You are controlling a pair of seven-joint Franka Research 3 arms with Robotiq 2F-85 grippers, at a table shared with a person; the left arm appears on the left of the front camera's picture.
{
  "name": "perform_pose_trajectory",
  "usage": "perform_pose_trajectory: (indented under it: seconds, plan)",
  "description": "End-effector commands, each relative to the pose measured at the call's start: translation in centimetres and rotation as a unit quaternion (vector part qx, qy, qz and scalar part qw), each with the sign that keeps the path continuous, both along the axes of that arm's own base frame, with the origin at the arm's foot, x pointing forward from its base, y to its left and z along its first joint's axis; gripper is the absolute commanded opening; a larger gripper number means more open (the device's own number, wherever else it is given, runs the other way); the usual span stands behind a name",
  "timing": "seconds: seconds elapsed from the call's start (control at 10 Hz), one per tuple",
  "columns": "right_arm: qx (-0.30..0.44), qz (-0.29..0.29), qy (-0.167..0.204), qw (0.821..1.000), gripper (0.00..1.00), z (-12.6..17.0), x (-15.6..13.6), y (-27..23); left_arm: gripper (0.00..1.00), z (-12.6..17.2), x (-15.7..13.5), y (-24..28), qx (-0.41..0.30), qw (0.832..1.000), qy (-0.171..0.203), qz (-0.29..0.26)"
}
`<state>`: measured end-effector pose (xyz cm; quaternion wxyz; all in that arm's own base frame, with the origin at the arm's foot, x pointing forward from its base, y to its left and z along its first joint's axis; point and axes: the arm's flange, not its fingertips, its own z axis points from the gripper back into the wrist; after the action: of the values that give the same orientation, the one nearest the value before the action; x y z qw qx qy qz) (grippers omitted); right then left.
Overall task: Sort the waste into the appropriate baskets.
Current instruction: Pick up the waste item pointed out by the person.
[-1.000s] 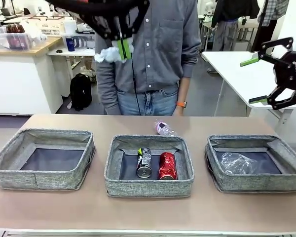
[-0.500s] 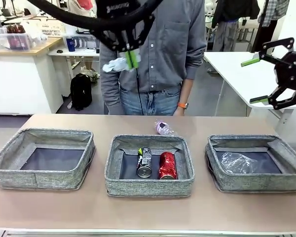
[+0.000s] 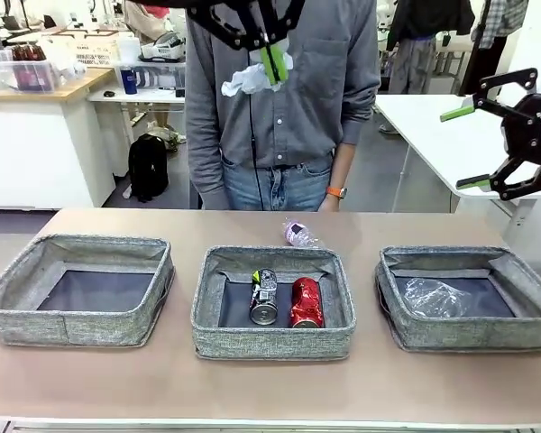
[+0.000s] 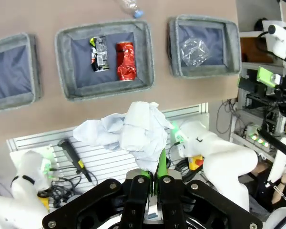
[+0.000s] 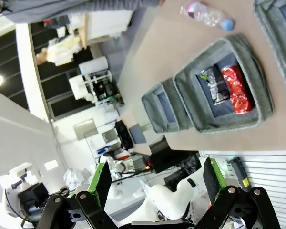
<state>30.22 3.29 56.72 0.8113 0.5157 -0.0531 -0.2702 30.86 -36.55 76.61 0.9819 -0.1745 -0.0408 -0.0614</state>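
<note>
A: What does the left gripper (image 3: 272, 65) hold?
B: Its green fingers are closed on the crumpled white paper wad (image 3: 248, 79), high above the table (image 3: 270, 388), in front of the person's grey shirt (image 3: 316, 90).
A: And the right gripper (image 3: 460, 146)?
B: It hangs with the jaws wide apart and empty, over the right side.
A: Where is the other waste?
B: The dark printed can (image 3: 263, 298) and the red can (image 3: 306, 303) lie side by side in the middle basket (image 3: 272, 343). A crumpled clear plastic bag is in the right basket (image 3: 469, 336). The pink-labelled bottle (image 3: 298, 234) lies on the table just behind the middle basket. The left basket (image 3: 72, 325) has only its dark base.
</note>
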Motion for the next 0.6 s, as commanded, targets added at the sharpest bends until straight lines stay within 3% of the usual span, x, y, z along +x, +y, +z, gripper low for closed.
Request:
perform_pose_trajectory:
  seconds: [0.0,0.1,0.5]
  plan:
    - [0.006,0.0,-0.001,1.0,1.0,0.1,0.0,0.0,0.0,1.1,0.5,-0.5,0.037,0.999,0.019,0.033]
    - [0.006,0.0,-0.001,1.0,1.0,0.1,0.0,0.0,0.0,0.0,0.0,0.0,0.0,1.0,0.0,0.0]
    - [0.006,0.0,-0.001,1.0,1.0,0.1,0.0,0.0,0.0,0.0,0.0,0.0,0.0,1.0,0.0,0.0]
